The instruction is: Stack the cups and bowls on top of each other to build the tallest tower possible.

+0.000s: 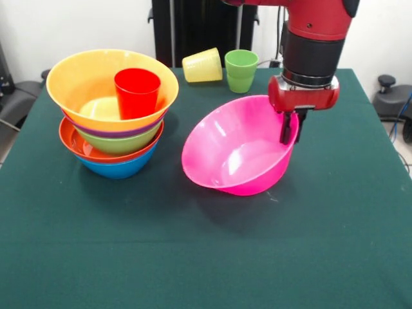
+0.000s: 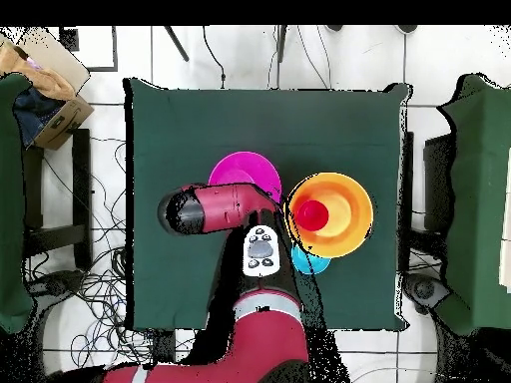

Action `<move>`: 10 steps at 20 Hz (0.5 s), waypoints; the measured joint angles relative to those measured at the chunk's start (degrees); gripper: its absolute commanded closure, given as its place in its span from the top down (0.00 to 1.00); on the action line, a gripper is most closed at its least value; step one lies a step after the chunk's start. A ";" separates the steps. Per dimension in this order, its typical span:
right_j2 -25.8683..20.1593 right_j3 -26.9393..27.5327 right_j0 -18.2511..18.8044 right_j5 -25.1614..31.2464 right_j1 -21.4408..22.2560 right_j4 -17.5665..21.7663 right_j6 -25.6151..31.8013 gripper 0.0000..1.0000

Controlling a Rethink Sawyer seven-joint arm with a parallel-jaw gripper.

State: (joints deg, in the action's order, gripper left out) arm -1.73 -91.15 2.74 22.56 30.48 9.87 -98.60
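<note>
Gripper (image 1: 287, 129) is clamped on the right rim of the pink bowl (image 1: 238, 149), one finger inside the wall; bowl tilted, mouth toward the camera. Left of it stands the tower (image 1: 112, 116): blue, red-orange, green, purple bowls, yellow-orange bowl on top with the red cup (image 1: 137, 93) upright inside. Behind: yellow cup (image 1: 201, 65) on its side, touching the upright green cup (image 1: 241, 70). All on the green table (image 1: 206, 257).

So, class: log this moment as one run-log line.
gripper: shut on pink bowl rim | pink bowl: tilted | red cup: in stacked bowls | yellow cup: on side | green cup: upright
</note>
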 measured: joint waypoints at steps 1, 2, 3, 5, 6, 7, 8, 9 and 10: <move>0.00 0.14 -0.13 0.23 0.02 -0.28 0.00 0.00; 0.00 0.27 -0.26 0.47 0.04 -0.56 0.00 0.00; -0.02 0.33 -0.32 0.67 0.09 -0.74 0.00 0.00; -0.08 0.46 -0.46 1.47 0.45 -1.32 0.00 0.00; -0.12 0.49 -0.46 2.30 0.93 -1.73 0.00 0.00; -0.13 0.49 -0.44 2.79 1.18 -1.93 0.00 0.00; -0.16 0.50 -0.41 3.77 1.65 -2.29 0.00 0.00; -0.20 0.52 -0.37 5.90 2.69 -3.04 0.00 0.00; -0.21 0.55 -0.33 7.21 3.35 -3.49 0.00 0.00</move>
State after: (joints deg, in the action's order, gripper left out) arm -1.95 -90.61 2.41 29.77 33.84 6.38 -98.60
